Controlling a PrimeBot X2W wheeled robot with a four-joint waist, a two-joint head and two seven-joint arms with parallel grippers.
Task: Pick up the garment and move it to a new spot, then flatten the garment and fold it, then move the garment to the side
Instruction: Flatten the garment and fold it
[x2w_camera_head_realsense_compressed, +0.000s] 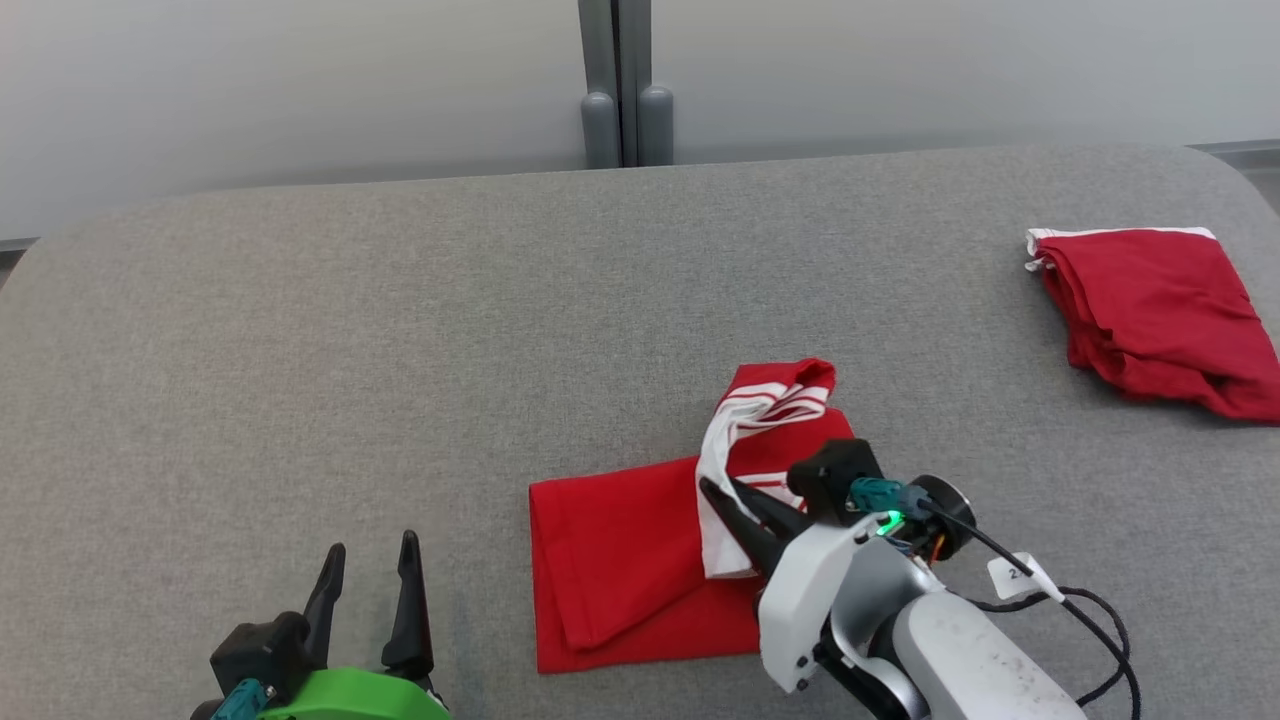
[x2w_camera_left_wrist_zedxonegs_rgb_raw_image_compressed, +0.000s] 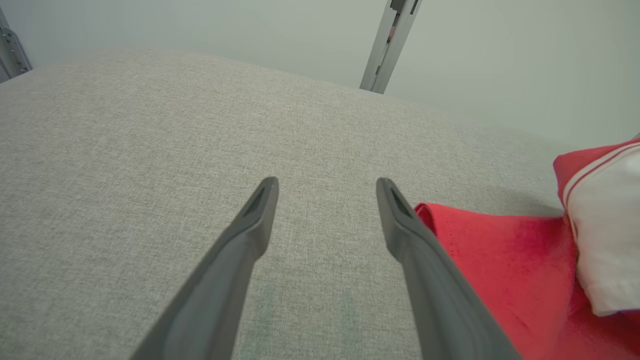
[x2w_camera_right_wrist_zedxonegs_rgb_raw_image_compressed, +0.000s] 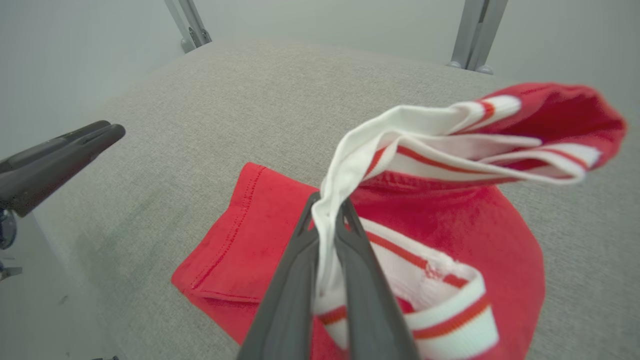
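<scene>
Drooping red garment (x2w_camera_head_realsense_compressed: 620, 560) with white-striped band (x2w_camera_head_realsense_compressed: 712, 500)

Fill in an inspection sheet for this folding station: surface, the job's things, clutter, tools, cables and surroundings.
Surface: grey fabric tabletop, rounded corners.
Job's things: red garment, partly folded, its white striped band lifted.
Clutter: second red garment, folded, far right.
Tools: left tool open above the tabletop; right tool shut on the red garment's band.
Cables: black cable loops beside the right wrist.
Surroundings: pale wall, grey post behind.
</scene>
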